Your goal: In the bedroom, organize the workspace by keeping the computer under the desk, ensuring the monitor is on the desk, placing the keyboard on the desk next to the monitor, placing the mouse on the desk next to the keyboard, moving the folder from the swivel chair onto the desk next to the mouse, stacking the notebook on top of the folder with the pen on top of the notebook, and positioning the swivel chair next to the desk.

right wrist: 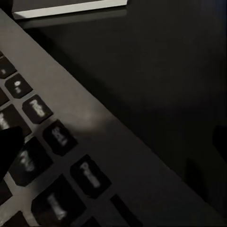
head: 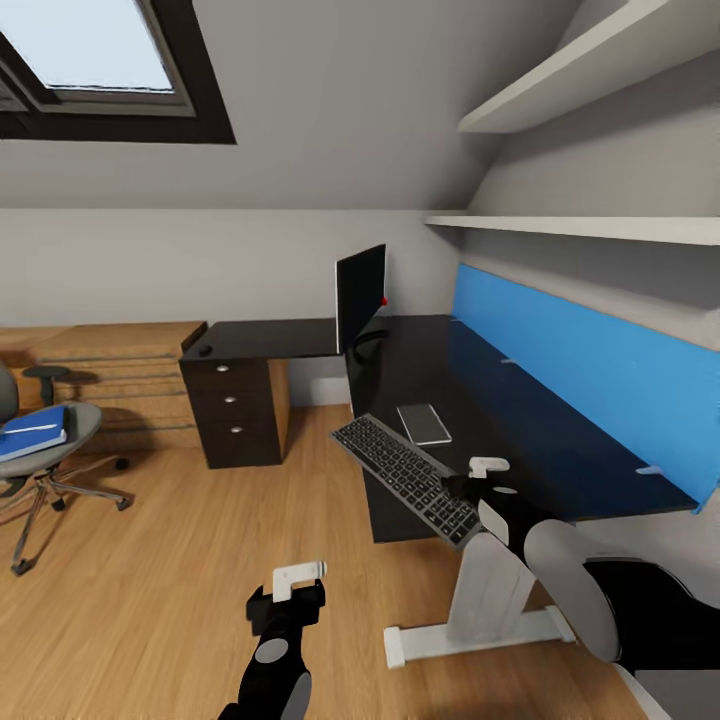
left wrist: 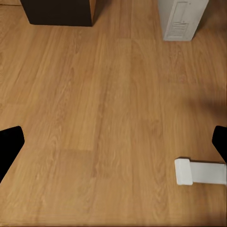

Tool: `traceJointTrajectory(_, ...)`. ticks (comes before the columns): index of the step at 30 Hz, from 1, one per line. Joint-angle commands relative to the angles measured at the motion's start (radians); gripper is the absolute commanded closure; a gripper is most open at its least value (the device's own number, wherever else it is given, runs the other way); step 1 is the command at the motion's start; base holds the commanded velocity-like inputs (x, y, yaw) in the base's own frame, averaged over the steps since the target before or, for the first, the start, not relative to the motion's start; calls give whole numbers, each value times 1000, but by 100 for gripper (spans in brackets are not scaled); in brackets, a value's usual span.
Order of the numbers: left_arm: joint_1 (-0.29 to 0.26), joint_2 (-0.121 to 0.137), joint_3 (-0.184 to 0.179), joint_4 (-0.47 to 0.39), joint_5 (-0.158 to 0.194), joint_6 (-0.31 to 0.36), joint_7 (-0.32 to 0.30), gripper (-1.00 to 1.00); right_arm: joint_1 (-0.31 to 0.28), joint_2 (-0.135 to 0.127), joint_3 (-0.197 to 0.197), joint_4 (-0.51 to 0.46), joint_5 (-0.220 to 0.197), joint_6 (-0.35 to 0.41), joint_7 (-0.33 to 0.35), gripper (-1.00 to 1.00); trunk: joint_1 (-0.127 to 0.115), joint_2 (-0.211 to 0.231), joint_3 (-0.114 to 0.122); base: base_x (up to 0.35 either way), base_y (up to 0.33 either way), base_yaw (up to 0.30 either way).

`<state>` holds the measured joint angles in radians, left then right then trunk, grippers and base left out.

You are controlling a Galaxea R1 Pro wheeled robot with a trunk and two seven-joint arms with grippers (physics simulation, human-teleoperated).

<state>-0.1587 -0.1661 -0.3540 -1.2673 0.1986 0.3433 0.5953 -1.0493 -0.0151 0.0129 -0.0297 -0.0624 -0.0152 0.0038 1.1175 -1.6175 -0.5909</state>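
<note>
Two end effectors: my left one (head: 298, 590) hangs open and empty over the floor; my right one (head: 478, 478) is open and empty over the keyboard (head: 405, 477) at the black surface's (head: 500, 410) near edge. Farther off, the monitor (head: 360, 293) stands edge-on; the folder (head: 32, 432) lies on the cut-off swivel chair (head: 45, 455).

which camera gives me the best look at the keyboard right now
The head view: it shows the whole keyboard, angled partly over the front edge of the desk, with the right end effector at its near end. The right wrist view gives a blurred close-up of a few keys and the silver frame.
</note>
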Motion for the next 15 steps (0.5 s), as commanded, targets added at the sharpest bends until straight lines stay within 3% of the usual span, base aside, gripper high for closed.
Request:
traceJointTrajectory(1, -1, 0, -2, -1, 7, 3, 8, -100, 0, 0, 12, 22, -8, -2, 0, -100, 0, -1, -1, -182, 0, 0)
traceJointTrajectory(15, -1, 0, -2, -1, 7, 3, 9, -100, 0, 1, 12, 23, -9, 0, 1, -100, 0, -1, -1, -28, 0, 0)
